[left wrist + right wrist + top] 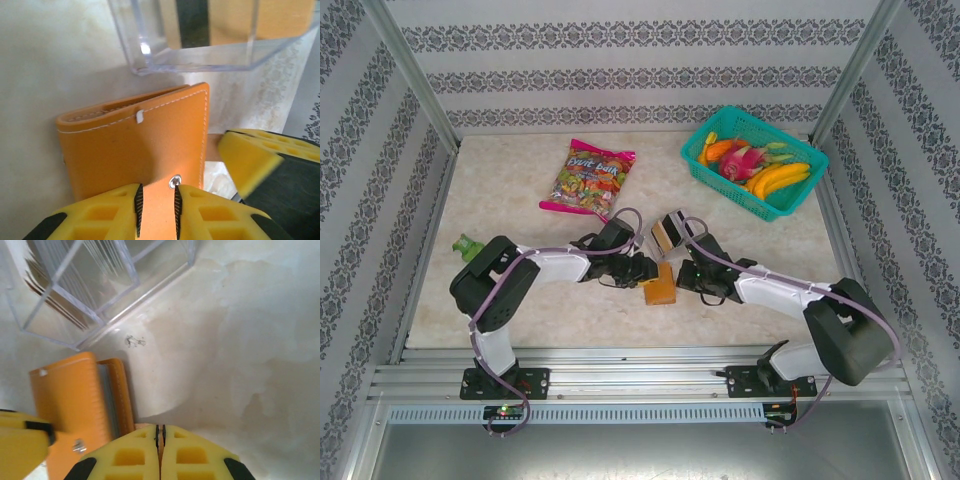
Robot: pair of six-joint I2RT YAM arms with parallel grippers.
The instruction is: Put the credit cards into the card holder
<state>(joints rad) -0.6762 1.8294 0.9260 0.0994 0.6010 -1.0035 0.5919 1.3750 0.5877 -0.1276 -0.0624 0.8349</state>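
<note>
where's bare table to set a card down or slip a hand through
Free: the far strip between candy bag and green basket, the left side beside the candy bag, the near strip before the card holder. Crowded: the centre, where left end effector, right end effector, card holder and clear tray meet.

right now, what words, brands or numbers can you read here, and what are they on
Only one word reads clearly.
On the snack bag: white lettering on the front, reading "Fruit" and a second, less clear word.
On the card holder: plain, no text.
On the clear tray and the credit cards in it: no legible print.
On the table: a small dark mark, not readable writing.
</note>
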